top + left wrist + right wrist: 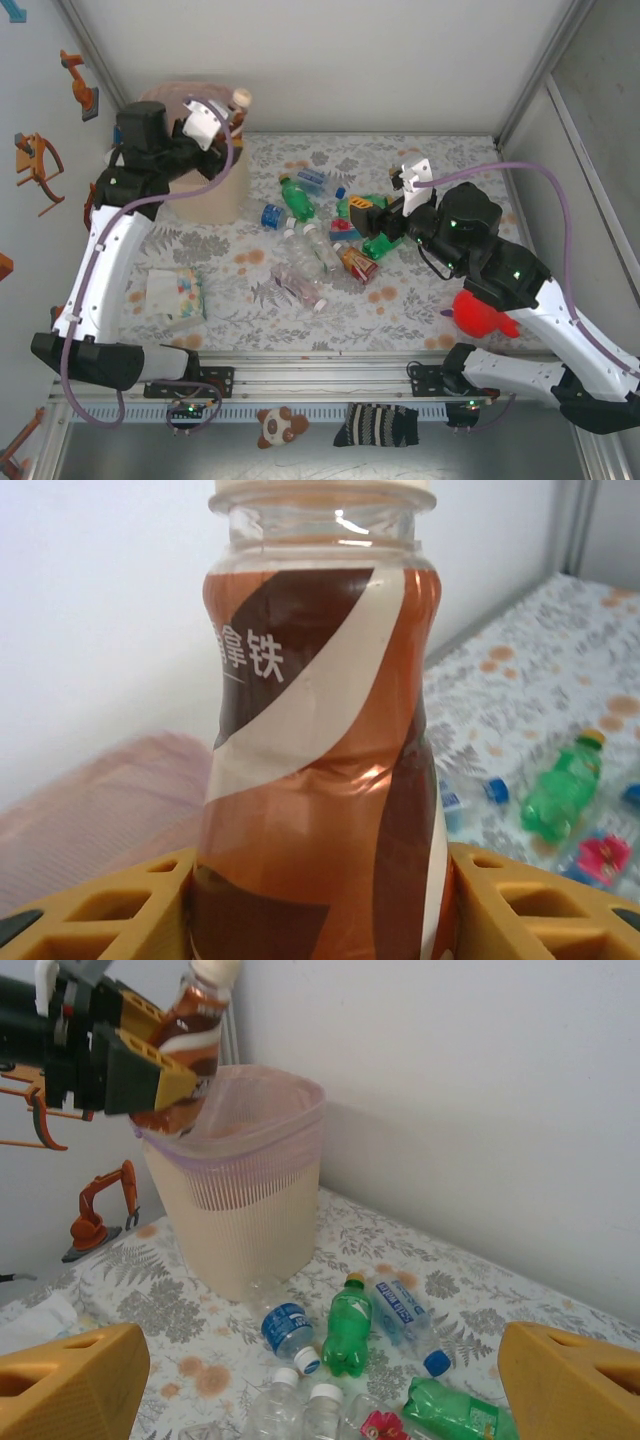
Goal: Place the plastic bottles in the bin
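- The left gripper [320,920] was clamped on a copper bottle [320,780], with its 2 yellow fingers [90,915] pressing the lower body from either side.
- The label was copper, brown and cream. In white on it I could read the Chinese characters "拿铁", and any further writing curved out of sight. The cap was cream.
- That bottle hung tilted just over the rim of the bin [250,1230], at its edge rather than its middle, and not yet inside.
- The bin was pale pink at the top, with a purple band and a ribbed wall. It stood at the far left of the floral table [420,300].
- The right gripper [320,1385] stood wide open with nothing between its fingers, above the loose bottles near the table's middle.
- Among them lay a green bottle [350,1330] with a yellow cap. Just beside it was a clear bottle [400,1310] with a blue label and blue cap, its print too small to read.
- A stubby bottle [285,1328] with a blue label lay near the foot of the bin, its lettering also illegible.
- A white box [175,295] with coloured dots lay by the left arm, and a red plush toy [485,315] lay beside the right arm.
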### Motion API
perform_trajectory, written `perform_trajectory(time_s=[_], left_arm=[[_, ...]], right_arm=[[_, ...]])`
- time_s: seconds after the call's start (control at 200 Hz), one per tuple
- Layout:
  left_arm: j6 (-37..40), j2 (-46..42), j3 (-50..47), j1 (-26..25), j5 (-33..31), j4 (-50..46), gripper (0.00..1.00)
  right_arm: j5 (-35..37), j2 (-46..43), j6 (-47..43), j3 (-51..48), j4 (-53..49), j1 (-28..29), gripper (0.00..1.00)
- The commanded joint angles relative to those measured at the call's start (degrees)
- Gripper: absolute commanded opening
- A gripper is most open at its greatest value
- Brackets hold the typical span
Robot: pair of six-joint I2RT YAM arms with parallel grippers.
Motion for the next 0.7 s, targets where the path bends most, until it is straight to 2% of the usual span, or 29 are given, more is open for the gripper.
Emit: perform_trajectory(time_s=[0.0,0.21,0.315,0.566,0.696], left_arm=[[-5.92,2.60,4.27,2.21,-0.36,0.22,0.52],[-12.88,10.13,14.50,7.19,0.04,-3.94,0.48],[-13.66,14.04,18.97,8.58,0.01,-6.54,0.48],[-13.29,24.26,30.08,9.48,-8.21,-15.78,0.49],[-12.99,29.96,35.70,10.13,-9.80,-21.29,0.49]], right_arm=[[-0.02,-1.01,-0.73,1.76,0.73,-0.11,0.89],[0.53,-2.06,-0.65,1.23,0.40,-0.14,0.89],[0.44,-2.22,-0.55,1.32,-0.04,-0.15,0.88],[0.38,-3.15,-0.29,1.05,-0.82,-0.14,0.88],[0.70,-3.85,0.36,0.75,-1.29,-0.15,0.88]])
